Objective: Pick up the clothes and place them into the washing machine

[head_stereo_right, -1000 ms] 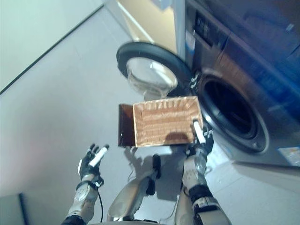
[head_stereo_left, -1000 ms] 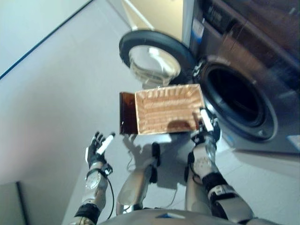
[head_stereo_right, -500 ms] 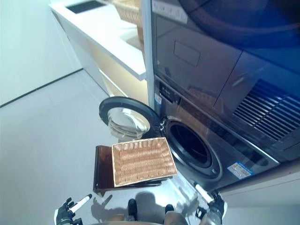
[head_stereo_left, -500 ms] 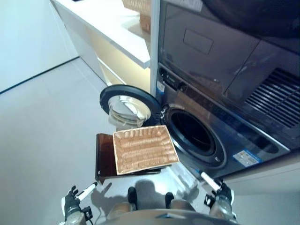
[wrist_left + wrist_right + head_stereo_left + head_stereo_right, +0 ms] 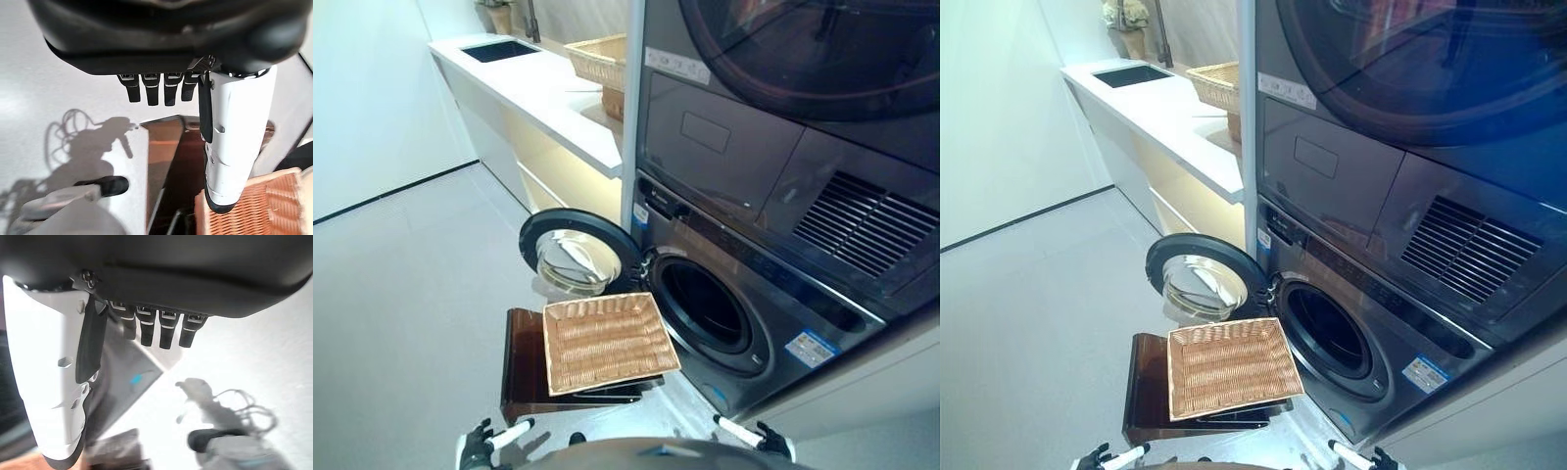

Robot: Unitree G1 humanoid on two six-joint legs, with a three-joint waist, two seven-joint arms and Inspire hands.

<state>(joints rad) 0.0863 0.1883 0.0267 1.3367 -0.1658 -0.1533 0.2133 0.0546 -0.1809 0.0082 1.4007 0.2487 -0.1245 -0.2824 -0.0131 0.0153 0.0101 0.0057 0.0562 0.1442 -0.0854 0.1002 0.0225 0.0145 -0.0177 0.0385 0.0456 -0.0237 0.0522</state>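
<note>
Clothes: none visible in any view; neither robot hand holds any.

Left robot hand (image 5: 481, 446) at 7 o'clock on the lower edge of the head view, fingers (image 5: 149, 90) straight, white-covered thumb out; released, empty. Right robot hand (image 5: 766, 440) at 5 o'clock, fingers straight, released, empty.

Flat rectangular woven wicker tray (image 5: 607, 340), tan, just below centre; interior bare weave. It rests on a dark brown low wooden stand (image 5: 524, 370) on the pale grey floor (image 5: 401, 294).

Dark grey front-loading washing machine (image 5: 744, 294) at 3 o'clock; drum opening dark, contents cannot be told. Its round glass door (image 5: 573, 255) stands swung open, just beyond the tray.

At 12 o'clock, far: white counter (image 5: 548, 93) carrying a second wicker basket (image 5: 602, 61).
</note>
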